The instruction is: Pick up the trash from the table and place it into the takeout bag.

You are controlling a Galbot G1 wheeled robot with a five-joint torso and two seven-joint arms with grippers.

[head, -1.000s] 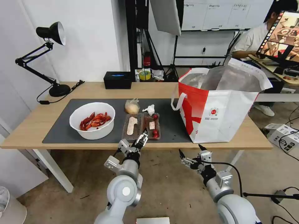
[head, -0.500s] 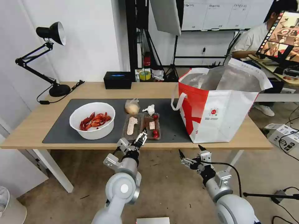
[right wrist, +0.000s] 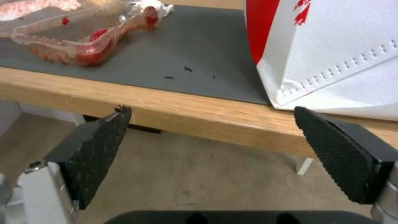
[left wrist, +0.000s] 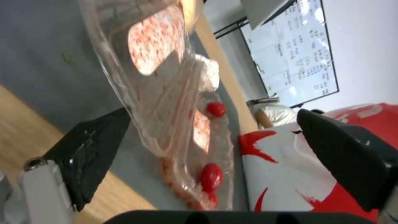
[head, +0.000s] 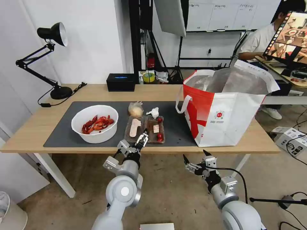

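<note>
Left gripper (head: 142, 136): centre of head view, at near edge of tray; jaws spread wide, holding nothing.
Tray (head: 145, 129): clear two-compartment, on grey mat, mid-frame, btwn bowl and bag; long axis of each compartment runs near-to-far, away from robot.
Tray vs jaws: in left wrist view tray (left wrist: 174, 93) sits btwn the two pads, near rim closest; one fingertip (left wrist: 93, 146) beside rim, contact can't tell.
Key relation: straight ahead of open jaws, so approx. a short push fwd then close on rim/divider.
Right gripper (head: 195, 159): lower centre-right of head view, below table (head: 35, 123) edge, jaws wide, idle; farther from tray than left.
Bag (head: 228, 108): right of centre, upright, mouth open; lies to tray's right.
Other trash: bowl (head: 94, 123) left of tray; small bag w/ lump (head: 135, 110) and tissue (head: 154, 112) just behind tray.
</note>
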